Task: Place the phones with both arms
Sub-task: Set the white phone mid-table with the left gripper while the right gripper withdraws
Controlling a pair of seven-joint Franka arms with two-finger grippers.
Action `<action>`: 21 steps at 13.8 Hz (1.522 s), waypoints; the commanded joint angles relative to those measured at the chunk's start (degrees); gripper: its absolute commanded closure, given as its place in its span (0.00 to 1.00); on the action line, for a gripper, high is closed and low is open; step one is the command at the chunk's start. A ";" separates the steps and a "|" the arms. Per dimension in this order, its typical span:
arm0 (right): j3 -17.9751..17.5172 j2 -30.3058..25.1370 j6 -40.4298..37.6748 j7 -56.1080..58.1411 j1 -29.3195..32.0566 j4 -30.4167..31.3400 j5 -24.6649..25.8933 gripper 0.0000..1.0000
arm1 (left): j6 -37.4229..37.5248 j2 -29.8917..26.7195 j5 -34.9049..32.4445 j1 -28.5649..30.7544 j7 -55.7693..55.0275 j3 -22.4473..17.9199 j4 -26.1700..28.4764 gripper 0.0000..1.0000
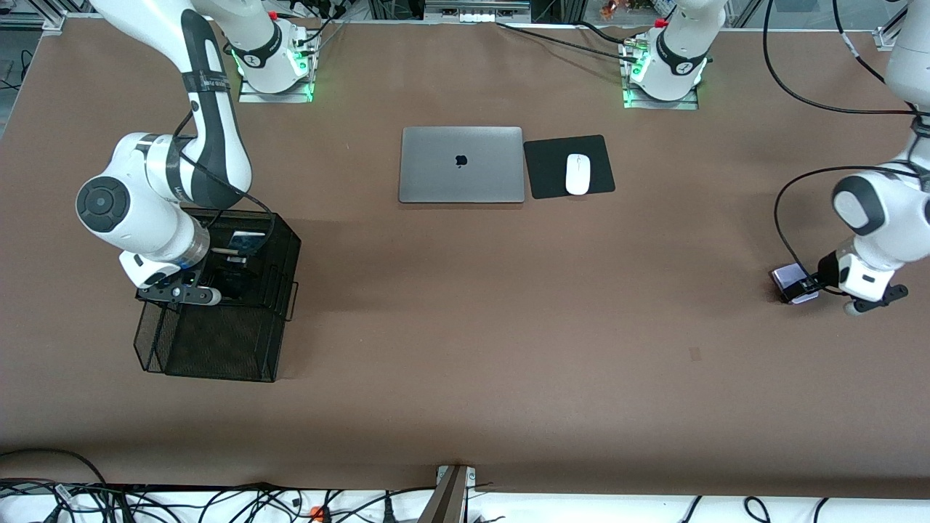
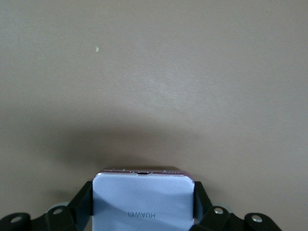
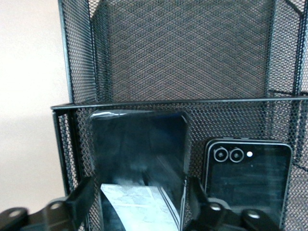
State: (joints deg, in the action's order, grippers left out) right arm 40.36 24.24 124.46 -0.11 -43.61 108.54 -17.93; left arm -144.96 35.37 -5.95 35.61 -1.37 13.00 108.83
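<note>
the right claw (image 1: 195, 287) sits inside the mesh organizer (image 1: 218, 341), its arm covering most of the black slab phone (image 3: 139, 163). the left arm hides part of the lilac phone (image 1: 792, 282); its lower half is cut off in the left wrist view.

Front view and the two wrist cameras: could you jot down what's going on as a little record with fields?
Left gripper: shut on the lilac phone, low over bare table at the left arm's end
Right gripper: opening around the black slab phone, inside the mesh basket
Folded black phone: standing in the basket beside the slab
Laptop: closed, mid-table
Mouse: on a black pad beside the laptop
</note>
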 commanded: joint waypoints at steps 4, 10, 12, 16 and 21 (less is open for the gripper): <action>0.07 -0.59 -2.80 0.37 0.10 -5.78 -1.05 0.01 | 13.65 -1.09 0.07 -13.17 -11.71 -0.87 -9.07 1.00; -0.02 2.13 -15.46 -3.40 0.19 -19.58 -1.92 0.01 | 13.91 1.63 -3.10 -31.98 -22.50 -0.87 -10.03 1.00; -0.19 2.13 -16.00 -5.24 0.02 -20.73 -3.50 0.01 | 14.00 3.12 -3.10 -39.27 -31.10 -0.87 -12.14 1.00; -3.79 2.04 -15.12 -9.30 -0.07 -20.91 -4.31 0.00 | 15.40 9.53 -3.10 -54.21 -44.40 -2.36 -21.35 1.00; -4.41 2.13 -13.45 -9.21 -0.25 -21.26 -4.30 0.00 | 15.41 14.98 -2.84 -67.24 -48.90 -6.15 -31.29 1.00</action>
State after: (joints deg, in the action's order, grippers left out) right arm 36.03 26.09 111.16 -8.74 -44.24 88.38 -21.59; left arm -131.74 47.44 -7.98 -28.99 -49.39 8.50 83.70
